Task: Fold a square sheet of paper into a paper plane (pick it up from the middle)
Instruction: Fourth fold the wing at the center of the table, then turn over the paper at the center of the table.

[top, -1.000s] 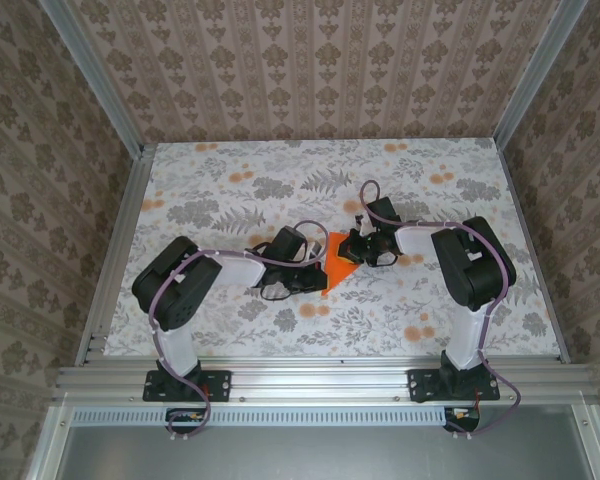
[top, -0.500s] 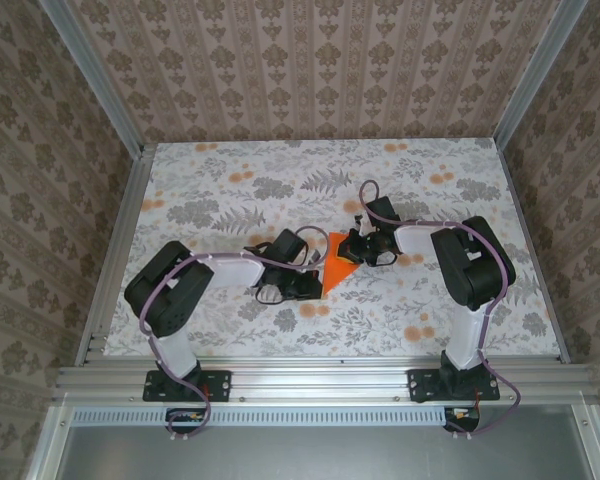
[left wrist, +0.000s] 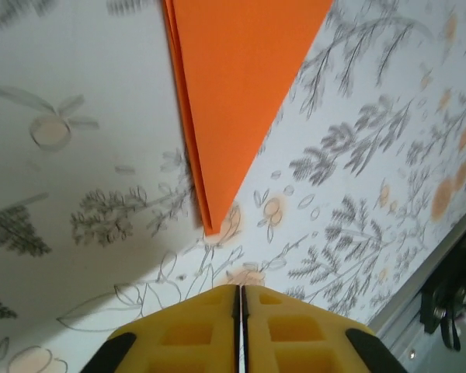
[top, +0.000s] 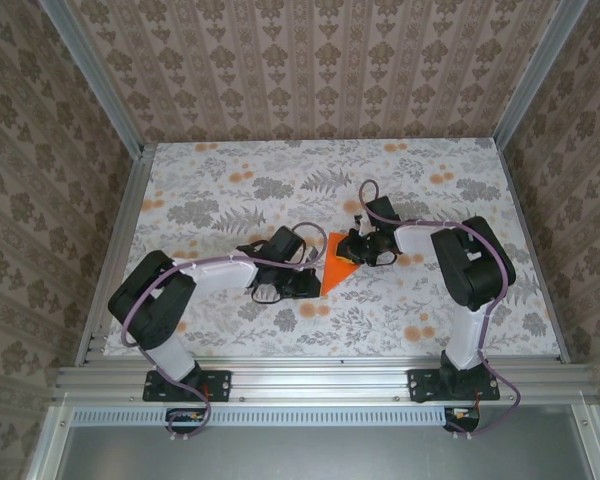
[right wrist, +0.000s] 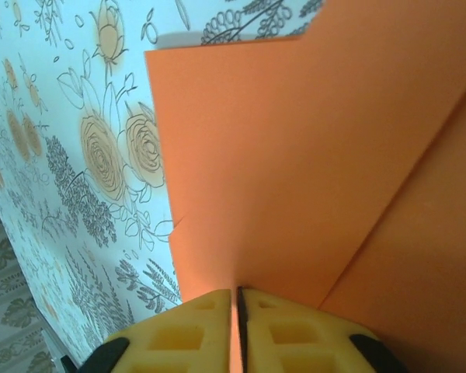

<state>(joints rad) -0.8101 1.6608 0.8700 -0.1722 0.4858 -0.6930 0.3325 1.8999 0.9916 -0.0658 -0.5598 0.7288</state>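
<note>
The square sheet of paper (top: 334, 272) is bright orange and folded into a slim pointed shape that lies on the flowered table (top: 210, 180). In the left wrist view its sharp tip (left wrist: 210, 221) points at my left gripper (left wrist: 240, 287), a short way ahead of the yellow fingers (left wrist: 186, 326). Those fingers are shut with nothing between them. From above, the left gripper (top: 313, 285) sits at the paper's near left edge. My right gripper (top: 352, 250) is at the paper's far right end. In its wrist view the right gripper (right wrist: 237, 291) is slightly open over the orange paper (right wrist: 295, 155), whose edge runs left of the gap between the fingers.
Patterned walls and aluminium rails (top: 120, 260) close in the table on three sides. A purple cable (top: 370, 190) loops above the right wrist. Open tabletop lies at the back and along the front edge (top: 310, 345).
The left arm's elbow has swung down and to the left while its gripper stayed beside the paper's near tip. The right arm and the paper have hardly moved.
</note>
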